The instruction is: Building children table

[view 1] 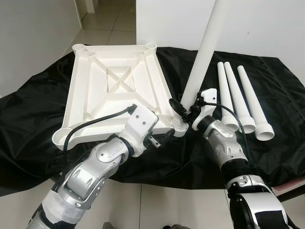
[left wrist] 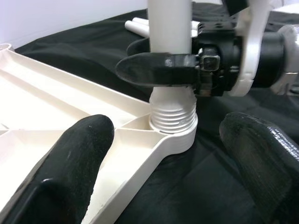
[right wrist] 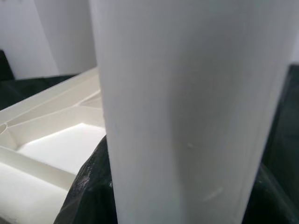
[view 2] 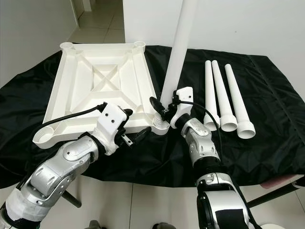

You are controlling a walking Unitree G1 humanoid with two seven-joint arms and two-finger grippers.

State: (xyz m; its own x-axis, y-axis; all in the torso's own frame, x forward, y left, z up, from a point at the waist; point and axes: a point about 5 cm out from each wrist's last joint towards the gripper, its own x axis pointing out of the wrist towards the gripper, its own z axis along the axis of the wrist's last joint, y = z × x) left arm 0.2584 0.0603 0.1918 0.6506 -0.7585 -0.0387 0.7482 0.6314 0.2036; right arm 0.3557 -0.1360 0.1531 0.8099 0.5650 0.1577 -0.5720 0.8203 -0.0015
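The white table top (view 1: 114,81) lies upside down on a black cloth. A long white table leg (view 1: 202,52) stands upright with its threaded end (left wrist: 172,116) in the near right corner socket (left wrist: 177,139). My right gripper (view 1: 185,109) is shut on this leg just above the thread; the leg (right wrist: 187,112) looms close in the right wrist view. My left gripper (view 1: 161,139) is open at the top's near edge, just left of that socket, with its fingers (left wrist: 74,158) spread and holding nothing. Three more white legs (view 1: 240,98) lie side by side to the right.
The black cloth (view 1: 33,119) covers the whole low work surface, and its near edge drops to a tiled floor (view 1: 157,205). White walls stand behind, with a tiled passage (view 1: 112,21) at the back left. A reddish edge (view 1: 290,187) shows at the lower right.
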